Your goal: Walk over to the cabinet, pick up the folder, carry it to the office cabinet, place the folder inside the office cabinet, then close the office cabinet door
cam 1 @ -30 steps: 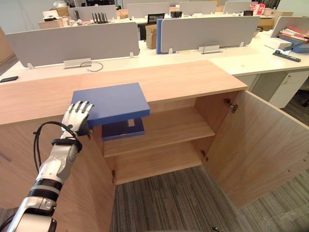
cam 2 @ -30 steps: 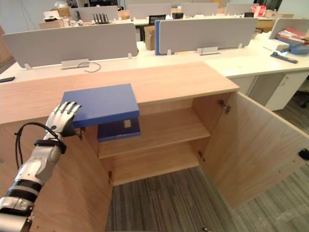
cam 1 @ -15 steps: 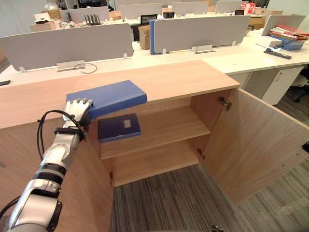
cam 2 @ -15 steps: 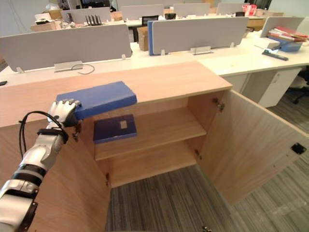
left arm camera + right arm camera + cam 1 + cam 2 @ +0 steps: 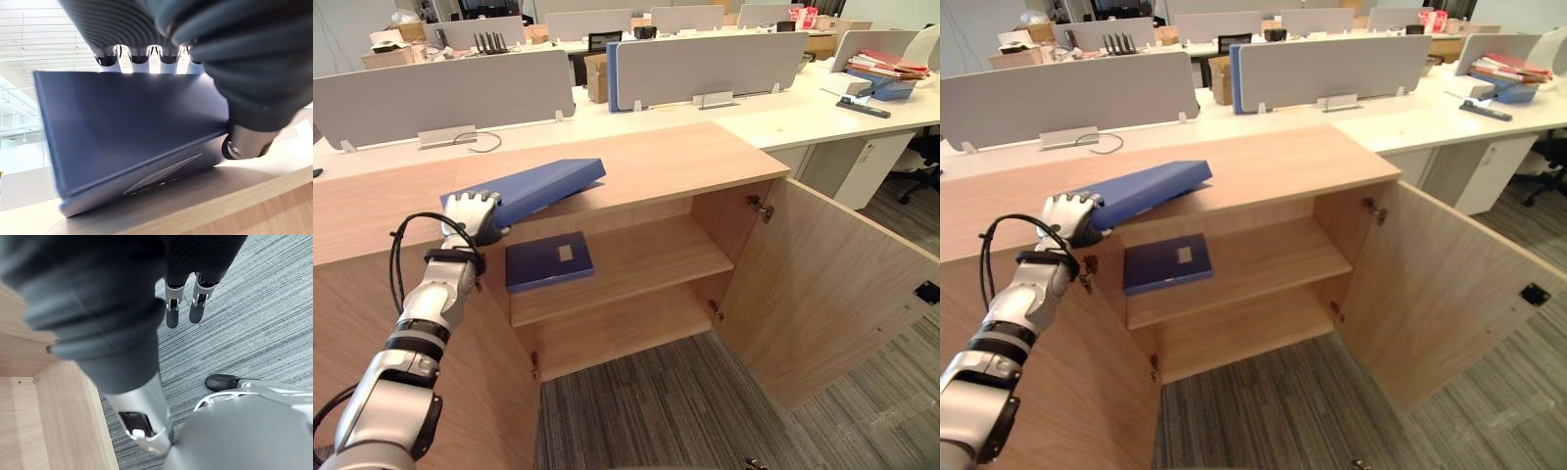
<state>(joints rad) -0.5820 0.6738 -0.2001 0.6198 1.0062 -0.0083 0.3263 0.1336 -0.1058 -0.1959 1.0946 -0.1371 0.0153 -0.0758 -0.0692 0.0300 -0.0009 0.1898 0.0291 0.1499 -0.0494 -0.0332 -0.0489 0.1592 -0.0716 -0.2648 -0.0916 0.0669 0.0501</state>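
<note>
A light wooden office cabinet [image 5: 685, 157] stands with its right-hand door [image 5: 832, 294] swung wide open over grey carpeted floor [image 5: 254, 323], and a dark blue flat folder [image 5: 548, 260] lies on its upper shelf. A thick blue folder [image 5: 543, 186] sits tilted on the cabinet's top, its far edge on the wood. The left hand [image 5: 473, 215] grips its raised near end with fingers [image 5: 139, 58] curled over and thumb beneath, while the right hand [image 5: 173, 313] hangs above the carpet, fingers relaxed, holding nothing.

Silver-grey arm [image 5: 423, 328], silver robot hand [image 5: 473, 215] w/ dark ribbed cover.
</note>
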